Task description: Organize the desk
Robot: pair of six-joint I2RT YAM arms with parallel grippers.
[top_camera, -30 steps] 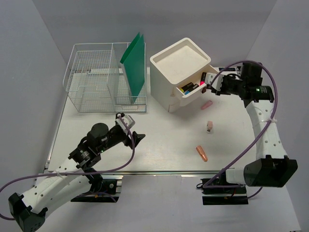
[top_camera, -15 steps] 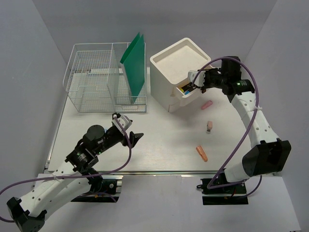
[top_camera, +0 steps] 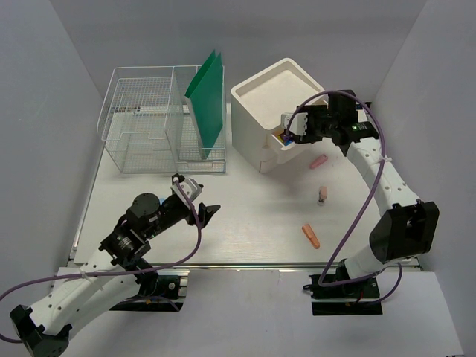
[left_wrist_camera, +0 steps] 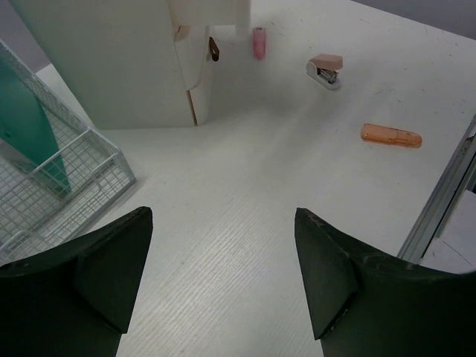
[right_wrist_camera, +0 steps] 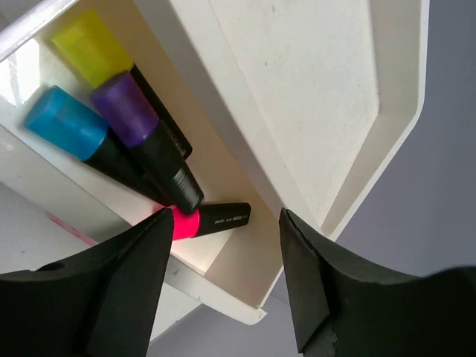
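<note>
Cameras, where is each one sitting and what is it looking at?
Top external: above, behind the arms, looking down on the desk; both arms show.
Left wrist: on the left gripper, facing across to the stapler; its fingers show.
Right wrist: on the right gripper, facing into the drawer of markers; its fingers show.
All share the white drawer box.

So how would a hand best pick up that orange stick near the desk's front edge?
Probably from straight above, pinching the orange stick across its narrow middle. It lies flat and alone on the desk, with both long sides clear.
</note>
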